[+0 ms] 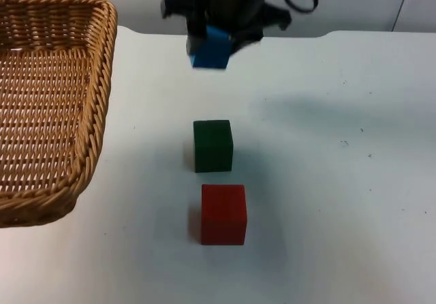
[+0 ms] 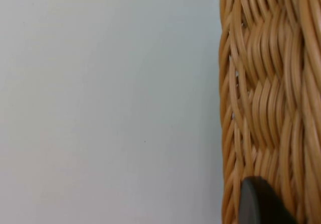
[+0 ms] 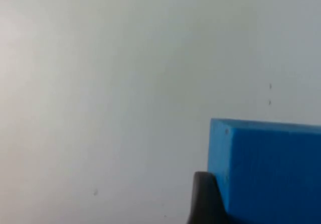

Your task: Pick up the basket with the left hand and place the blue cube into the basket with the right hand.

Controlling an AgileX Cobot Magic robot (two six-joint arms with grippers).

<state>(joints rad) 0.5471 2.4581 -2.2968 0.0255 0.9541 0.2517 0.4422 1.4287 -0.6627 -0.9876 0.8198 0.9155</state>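
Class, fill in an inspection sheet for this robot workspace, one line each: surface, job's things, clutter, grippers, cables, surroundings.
Surface: white table, a few small dark specks.
Job's things: wicker basket at the table's left side; blue cube held above the table's far edge, not in the basket.
Clutter: green cube mid-table; red cube just in front of it, with a small gap between them.
Grippers: right gripper shut on the blue cube; left gripper at the basket's woven wall, grip not judged.
Cables: robot's own, not inspected.
Surroundings: grey partition wall behind the table.
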